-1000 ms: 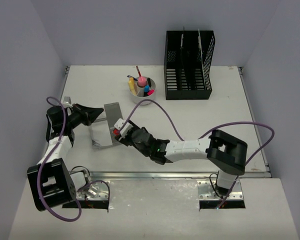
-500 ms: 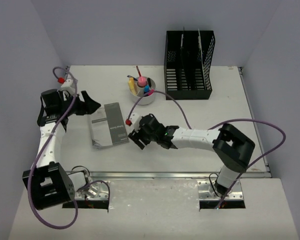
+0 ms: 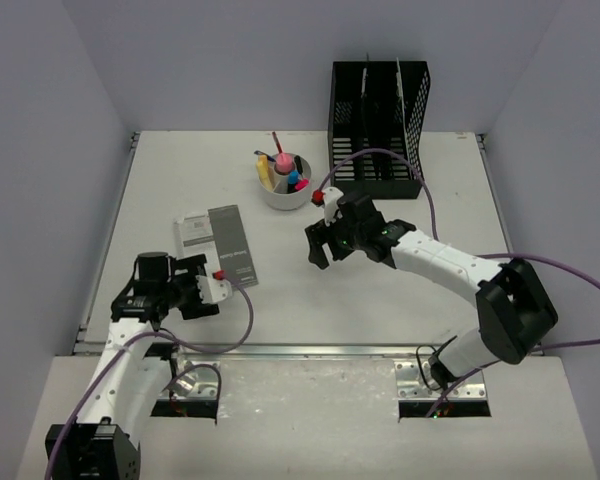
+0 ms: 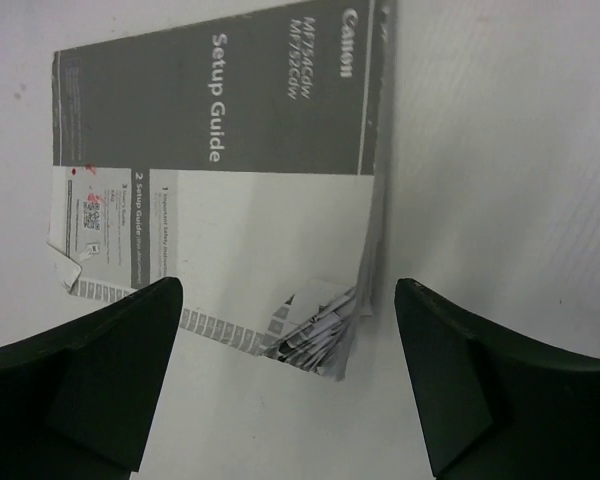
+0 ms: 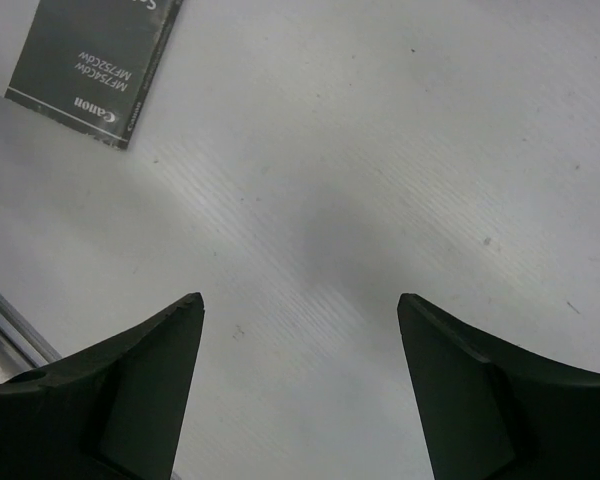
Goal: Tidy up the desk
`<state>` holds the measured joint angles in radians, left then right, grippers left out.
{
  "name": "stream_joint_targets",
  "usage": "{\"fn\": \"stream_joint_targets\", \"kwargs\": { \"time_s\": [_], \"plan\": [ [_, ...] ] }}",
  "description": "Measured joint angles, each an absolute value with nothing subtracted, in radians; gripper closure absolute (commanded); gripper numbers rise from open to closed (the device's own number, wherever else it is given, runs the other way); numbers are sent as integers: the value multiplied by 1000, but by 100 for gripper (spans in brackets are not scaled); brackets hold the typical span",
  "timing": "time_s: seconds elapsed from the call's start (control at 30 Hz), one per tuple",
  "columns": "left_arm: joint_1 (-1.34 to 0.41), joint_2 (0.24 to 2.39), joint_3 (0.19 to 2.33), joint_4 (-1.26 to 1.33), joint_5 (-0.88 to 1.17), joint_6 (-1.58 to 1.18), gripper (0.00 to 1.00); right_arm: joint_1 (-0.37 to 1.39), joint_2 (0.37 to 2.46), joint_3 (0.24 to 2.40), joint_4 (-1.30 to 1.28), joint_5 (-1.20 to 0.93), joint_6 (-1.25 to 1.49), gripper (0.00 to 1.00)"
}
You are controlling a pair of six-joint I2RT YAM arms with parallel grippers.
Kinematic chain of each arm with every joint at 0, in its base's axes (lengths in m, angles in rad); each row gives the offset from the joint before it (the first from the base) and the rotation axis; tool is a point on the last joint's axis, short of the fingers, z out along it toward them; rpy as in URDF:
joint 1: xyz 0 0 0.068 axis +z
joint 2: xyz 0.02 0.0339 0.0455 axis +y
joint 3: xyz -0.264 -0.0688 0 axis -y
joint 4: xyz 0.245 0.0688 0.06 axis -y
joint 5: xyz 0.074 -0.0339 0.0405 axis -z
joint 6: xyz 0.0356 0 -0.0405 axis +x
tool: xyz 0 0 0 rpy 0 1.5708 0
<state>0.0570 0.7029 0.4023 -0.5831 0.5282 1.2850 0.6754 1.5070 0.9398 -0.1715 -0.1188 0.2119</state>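
The left gripper (image 3: 192,288) is released: its two fingers stand wide apart with nothing held between them. In the left wrist view (image 4: 288,290) the booklet (image 4: 220,150) lies flat just ahead of it, grey cover half furthest from the fingers and white half nearest. The booklet's curled page edges reach into the gap between the fingertips. Whether the fingers touch the paper cannot be told.

The right gripper (image 3: 317,246) is released too, jaws spread and empty. In its wrist view (image 5: 300,300) only bare desk (image 5: 380,150) lies between the fingers. A grey corner of the booklet (image 5: 95,60) shows well ahead and to the left of them.

From above, the booklet (image 3: 220,250) lies between the two grippers, nearer the left one and well apart from the right. The cup (image 3: 280,197), holding pens (image 3: 285,165), stands near the right gripper, on its far side. The rack (image 3: 377,120) stands upright beyond that arm's wrist, at the desk's back edge.

The desk (image 3: 160,180) lies under both grippers and carries everything, and its rail (image 3: 300,350) runs behind them beside the arm bases.
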Motion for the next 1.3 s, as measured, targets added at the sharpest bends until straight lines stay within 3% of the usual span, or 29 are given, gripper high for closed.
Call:
{"fn": "stream_joint_targets", "kwargs": {
  "time_s": [0.27,0.67,0.77,0.87,0.97,1.0,1.3],
  "plan": [
    [36,686,308,-608,468,1558,15,636,1488,931,-199,-147,221,20],
    [-73,874,240,-289,400,1523,22,618,1488,931,-213,-157,221,20],
    [-97,913,213,-181,374,1502,32,613,1488,931,-213,-157,221,20],
    [-111,948,198,-117,352,1496,55,610,1488,931,-215,-157,221,20],
    [-113,967,188,-96,344,1515,91,608,1488,932,-215,-157,221,20],
    [-113,966,181,-94,344,1520,98,607,1488,932,-216,-158,220,20],
    [-116,875,223,-205,384,1529,100,604,1480,932,-215,-201,185,12]
  ]
}}
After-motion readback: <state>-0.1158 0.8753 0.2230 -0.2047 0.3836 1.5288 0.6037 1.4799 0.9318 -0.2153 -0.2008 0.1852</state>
